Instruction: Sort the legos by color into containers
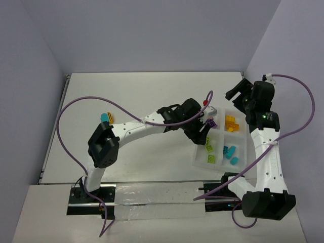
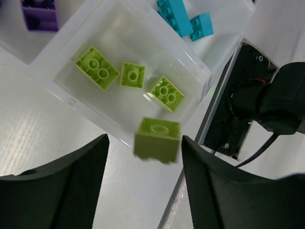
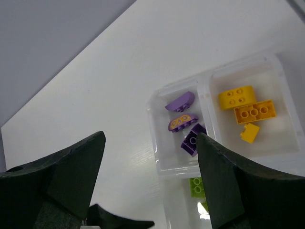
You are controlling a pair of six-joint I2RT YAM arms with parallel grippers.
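In the left wrist view a lime green lego (image 2: 157,139) hangs blurred between the spread fingers of my left gripper (image 2: 144,149), touching neither. It is over the near rim of the containers' tray (image 2: 71,102). Three lime legos (image 2: 133,75) lie in that compartment, with teal legos (image 2: 183,19) and a purple one (image 2: 40,12) in the compartments beyond. From above, my left gripper (image 1: 205,132) is over the tray (image 1: 198,163). My right gripper (image 1: 237,96) is open and empty above the tray's far end, looking down on purple legos (image 3: 183,125) and yellow legos (image 3: 245,107). A teal-and-yellow lego pair (image 1: 106,117) lies on the table at the left.
A clear flat strip with black brackets (image 1: 152,198) runs along the near edge between the arm bases. Purple cables (image 1: 76,109) loop over both arms. Grey walls close the table at the back and both sides.
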